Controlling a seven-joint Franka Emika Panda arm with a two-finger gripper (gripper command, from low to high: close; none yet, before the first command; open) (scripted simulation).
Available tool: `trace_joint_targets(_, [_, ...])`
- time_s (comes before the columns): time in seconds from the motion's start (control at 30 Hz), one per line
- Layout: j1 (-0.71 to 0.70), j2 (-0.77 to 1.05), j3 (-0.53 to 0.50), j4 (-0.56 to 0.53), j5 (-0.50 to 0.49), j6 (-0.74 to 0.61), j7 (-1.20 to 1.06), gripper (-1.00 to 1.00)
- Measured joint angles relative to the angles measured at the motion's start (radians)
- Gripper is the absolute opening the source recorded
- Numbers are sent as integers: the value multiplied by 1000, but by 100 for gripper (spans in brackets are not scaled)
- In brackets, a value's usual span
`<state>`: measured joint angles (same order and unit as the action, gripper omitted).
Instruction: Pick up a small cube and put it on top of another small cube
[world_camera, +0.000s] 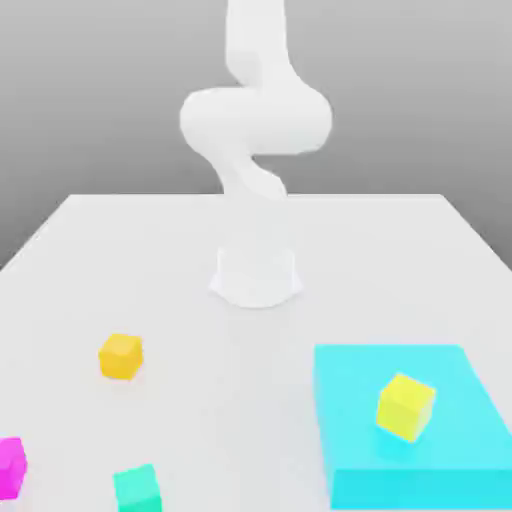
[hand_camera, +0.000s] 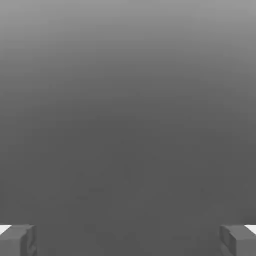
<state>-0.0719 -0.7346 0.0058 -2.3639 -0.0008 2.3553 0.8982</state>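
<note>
Worktop (world_camera: 225, 400): pale and flat, a grey backdrop behind it
Amber cube (world_camera: 121, 357): on the worktop, toward the exterior view's left, apart from the rest
Pick-up: come straight down over it, turn the jaws to match two opposite faces, close only once centred
Teal cube (world_camera: 138, 489): nearer that camera; likely the base, so lower level and let go gently
Yellow cube (world_camera: 405, 408): on the cyan block (world_camera: 420, 488), best left alone
Tool (hand_camera: 128, 241): spread wide in the hand view, nothing between its fingers
</note>
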Motion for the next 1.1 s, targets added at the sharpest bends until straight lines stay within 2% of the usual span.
trace_joint_targets(0.37, [-352,352,4,-322,-17,290,522,0])
trace_joint_targets(0.67, [-580,627,-50,-576,-22,517,924,0])
trace_joint_targets(0.8, [-597,765,-62,-588,-7,630,967,0])
trace_joint_targets(0.97, [-639,945,-18,-559,14,778,954,0])
trace_joint_targets(1.0, [-646,970,-11,-554,14,799,953,-100])
trace_joint_targets(1.1, [-646,970,-11,-554,14,800,954,-100])
